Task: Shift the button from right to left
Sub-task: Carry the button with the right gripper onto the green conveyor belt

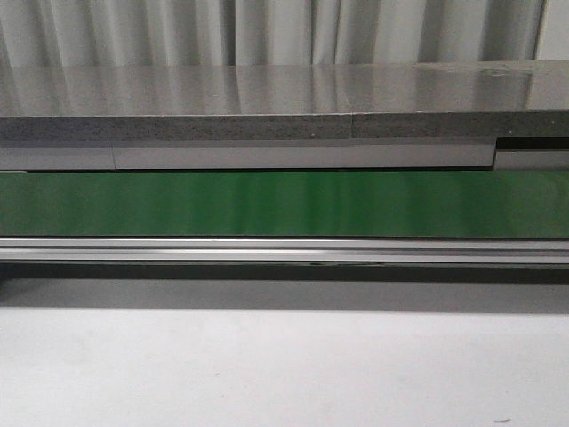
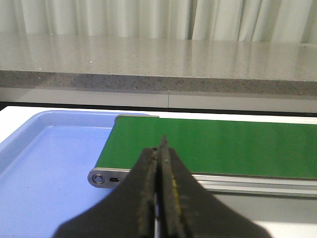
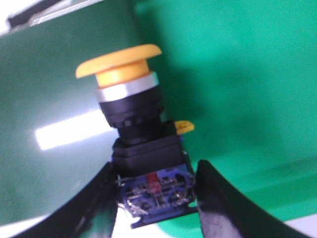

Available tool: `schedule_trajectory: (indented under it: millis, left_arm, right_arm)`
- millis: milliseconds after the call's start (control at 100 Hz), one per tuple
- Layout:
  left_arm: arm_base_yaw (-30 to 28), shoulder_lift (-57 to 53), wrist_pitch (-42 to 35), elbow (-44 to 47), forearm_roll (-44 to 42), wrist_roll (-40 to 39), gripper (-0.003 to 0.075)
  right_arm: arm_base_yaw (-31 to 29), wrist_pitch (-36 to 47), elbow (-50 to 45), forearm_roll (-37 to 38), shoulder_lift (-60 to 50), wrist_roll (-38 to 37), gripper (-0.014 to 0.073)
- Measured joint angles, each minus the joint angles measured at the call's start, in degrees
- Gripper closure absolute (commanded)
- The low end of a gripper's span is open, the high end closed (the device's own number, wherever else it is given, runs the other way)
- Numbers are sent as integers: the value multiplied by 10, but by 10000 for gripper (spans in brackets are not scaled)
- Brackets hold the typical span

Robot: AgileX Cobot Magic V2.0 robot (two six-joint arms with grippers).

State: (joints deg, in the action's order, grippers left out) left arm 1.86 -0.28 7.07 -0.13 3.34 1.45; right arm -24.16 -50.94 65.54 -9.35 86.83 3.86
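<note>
The button (image 3: 130, 99) shows only in the right wrist view: yellow-orange mushroom cap, silver ring, black body, and a blue base with a small red mark. My right gripper (image 3: 156, 168) is shut on its base, one black finger on each side, and holds it tilted over the green belt (image 3: 237, 74). My left gripper (image 2: 161, 148) is shut and empty, near the belt's end (image 2: 104, 177) beside a blue tray (image 2: 49, 158). Neither gripper nor the button shows in the front view, where the belt (image 1: 284, 203) is bare.
A grey stone counter (image 1: 284, 98) runs behind the belt, with pale curtains beyond. An aluminium rail (image 1: 284, 251) borders the belt's near side. The white table (image 1: 284, 365) lies in front. The blue tray holds nothing in the part I see.
</note>
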Motion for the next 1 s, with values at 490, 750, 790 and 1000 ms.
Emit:
schedule_trajectory:
  millis: [490, 750, 790, 1000]
  left_arm:
    - [0, 0, 0, 0, 0, 0, 741]
    - [0, 0, 0, 0, 0, 0, 741]
    - [0, 0, 0, 0, 0, 0, 741]
    - [0, 0, 0, 0, 0, 0, 741]
  right_arm:
    - [84, 46, -41, -6, 20, -55, 365]
    - [97, 64, -41, -6, 26, -55, -49]
    - [101, 65, -41, -6, 26, -55, -34]
    - [140, 65, -41, -6, 2, -33, -18]
